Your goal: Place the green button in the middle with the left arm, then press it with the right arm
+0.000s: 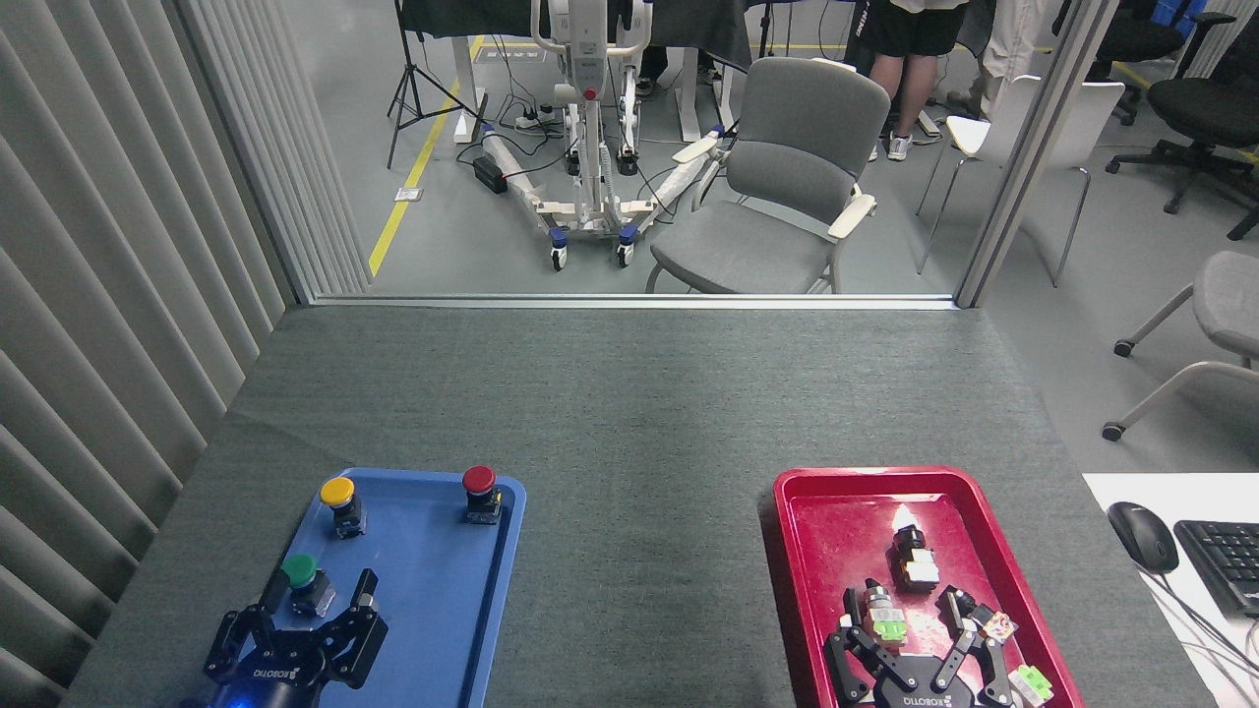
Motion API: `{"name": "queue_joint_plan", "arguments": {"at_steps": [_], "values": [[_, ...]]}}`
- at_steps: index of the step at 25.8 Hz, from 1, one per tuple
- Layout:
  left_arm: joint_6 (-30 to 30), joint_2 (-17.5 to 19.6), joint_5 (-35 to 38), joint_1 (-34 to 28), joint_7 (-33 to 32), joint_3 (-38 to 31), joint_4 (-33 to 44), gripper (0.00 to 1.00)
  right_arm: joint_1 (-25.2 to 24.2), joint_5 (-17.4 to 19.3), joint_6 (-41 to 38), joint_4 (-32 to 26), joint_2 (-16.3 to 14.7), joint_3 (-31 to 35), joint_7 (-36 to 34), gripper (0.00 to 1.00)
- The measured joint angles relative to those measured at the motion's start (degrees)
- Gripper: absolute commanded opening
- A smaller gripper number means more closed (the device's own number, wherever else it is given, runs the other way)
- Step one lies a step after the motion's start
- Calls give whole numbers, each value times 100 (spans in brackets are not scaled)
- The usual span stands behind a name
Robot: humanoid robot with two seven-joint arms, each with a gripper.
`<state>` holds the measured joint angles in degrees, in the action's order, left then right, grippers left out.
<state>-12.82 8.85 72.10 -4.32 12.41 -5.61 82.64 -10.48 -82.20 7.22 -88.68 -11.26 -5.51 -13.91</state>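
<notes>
The green button [301, 574] stands upright in the blue tray [448, 610], near its left side. My left gripper [317, 602] hovers at the tray's near end with its fingers spread open around the button's body, the cap showing between them. My right gripper [905, 619] is over the red tray [816, 551] at the lower right, fingers spread open above small parts and holding nothing. The middle [639, 551], bare dark-grey mat between the two trays, has nothing on it.
A yellow button [339, 500] and a red button [480, 489] stand at the blue tray's far end. Several small switch parts lie in the red tray. A mouse [1143, 536] and keyboard [1225, 560] sit on a white desk at right.
</notes>
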Motion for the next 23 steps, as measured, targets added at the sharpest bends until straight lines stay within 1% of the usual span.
{"name": "queue_joint_plan", "arguments": {"at_steps": [7,15,23], "values": [[-8,30,-10,78,-35,-46,-82,100,-40,-56,-324,-15,54,125,30,100],[6,38,43,35,-36,-46,-58,100,-48,-279,-384,-16,150,194,30,100],[-34,53,52,22,17,-43,-52,100,-19,-272,-433,-8,286,195,34,100]]}}
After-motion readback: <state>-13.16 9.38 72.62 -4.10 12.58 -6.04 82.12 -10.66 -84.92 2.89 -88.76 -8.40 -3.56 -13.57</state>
